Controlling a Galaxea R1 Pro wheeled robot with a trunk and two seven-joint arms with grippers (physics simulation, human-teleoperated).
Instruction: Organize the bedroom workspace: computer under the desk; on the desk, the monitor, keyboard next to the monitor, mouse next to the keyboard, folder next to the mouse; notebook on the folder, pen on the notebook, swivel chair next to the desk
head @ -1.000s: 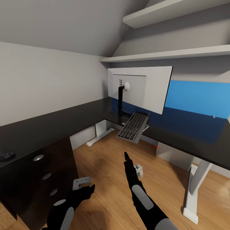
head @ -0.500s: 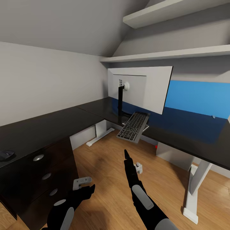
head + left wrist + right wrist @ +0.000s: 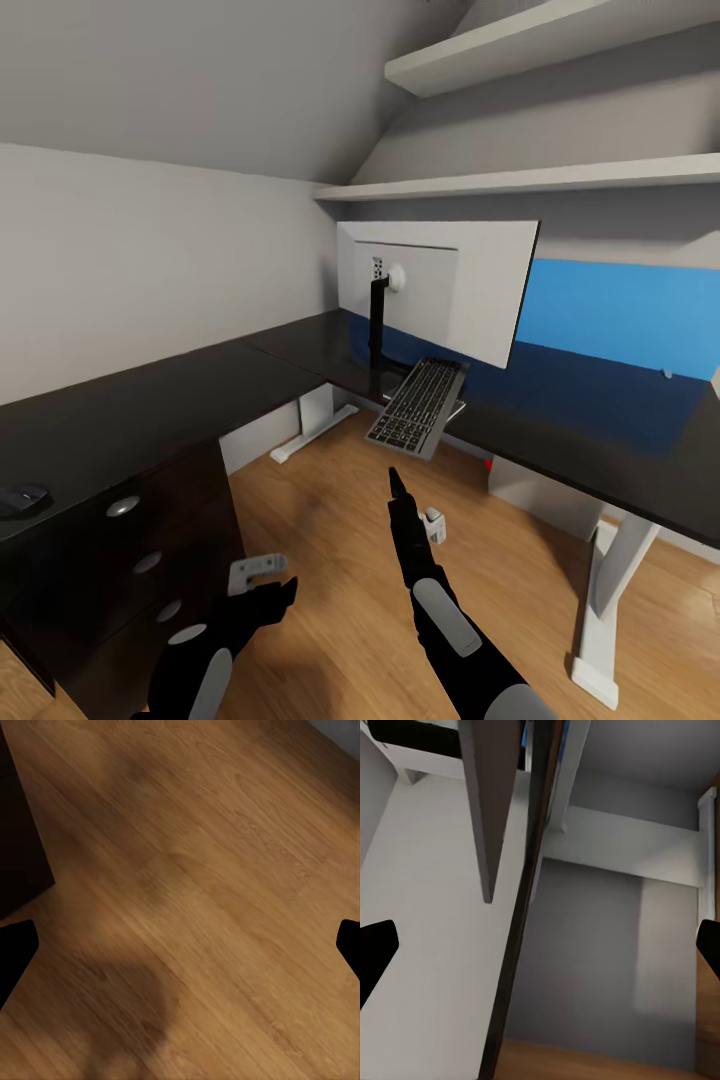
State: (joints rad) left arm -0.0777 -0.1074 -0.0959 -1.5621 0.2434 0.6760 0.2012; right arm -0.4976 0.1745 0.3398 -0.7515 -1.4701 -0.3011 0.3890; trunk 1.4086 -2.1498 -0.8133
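The monitor [image 3: 450, 290] stands on the black L-shaped desk [image 3: 180, 385] in the corner, its pale back toward me. In front of its stand, the black keyboard [image 3: 418, 405] lies tilted and overhangs the desk's front edge. At the desk's far left end rests the small black mouse [image 3: 22, 497]. Low over the wooden floor, my left gripper [image 3: 265, 578] hangs open beside the drawer unit [image 3: 140, 560]. My right gripper [image 3: 415, 508] is open too, below and short of the keyboard. Both wrist views show fingertips [image 3: 15, 949] [image 3: 375, 945] wide apart with nothing between them.
Two white shelves [image 3: 540, 180] run along the wall above the desk, over a bright blue wall panel [image 3: 620, 315]. A small white object [image 3: 668, 373] sits on the desk at the right. White desk legs [image 3: 610, 590] stand on the wooden floor [image 3: 330, 520].
The whole picture has slid slightly downward, so the camera has moved. Both arms and the things on the desk keep their places.
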